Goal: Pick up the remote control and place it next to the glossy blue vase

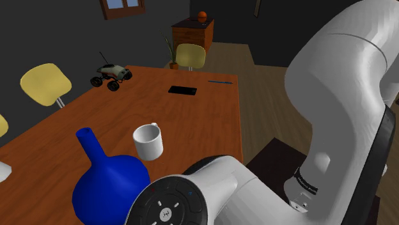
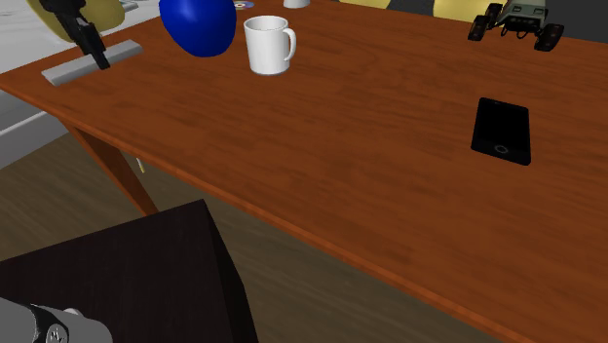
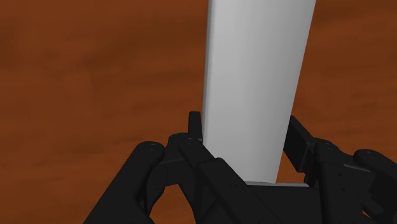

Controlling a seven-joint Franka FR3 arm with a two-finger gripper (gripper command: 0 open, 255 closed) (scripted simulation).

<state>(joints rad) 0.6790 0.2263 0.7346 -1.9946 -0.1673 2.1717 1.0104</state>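
Room: dark walls, a wood floor, and a brown dresser (image 1: pixel 192 33) with an orange ball (image 1: pixel 202 16) on top at the back of the shoulder view.
Surface: long reddish-brown wooden table (image 2: pixel 341 146) with yellow padded chairs (image 1: pixel 45 83) around it.
Arm: the white Franka arm (image 1: pixel 345 96) fills the shoulder view's right and lower foreground. Its thick upper link curves down from the top right, and a round dark-faced joint cap sits at the bottom centre.
Stand: dark box (image 2: pixel 127 283) at the second exterior view's lower left, below the table edge.
Gripper: the black gripper (image 2: pixel 95 51) slants down onto the table's corner at the second exterior view's upper left.
Claw: the fingers (image 3: pixel 195 127) are closed in against both long sides of the flat grey-white remote control (image 2: pixel 66 70), clasping it near one end.
Remote: it lies level along the table corner (I cannot tell if it has left the wood), to the second exterior view's left of the glossy blue vase (image 2: pixel 200 24) and apart from it.
Mug: white handled mug (image 2: pixel 268 44), upright, just beside the vase.
Other things: a flat black phone-like slab (image 2: pixel 502 130) lies well apart from the mug, and a small wheeled toy buggy (image 1: pixel 110 75) stands near the far edge.
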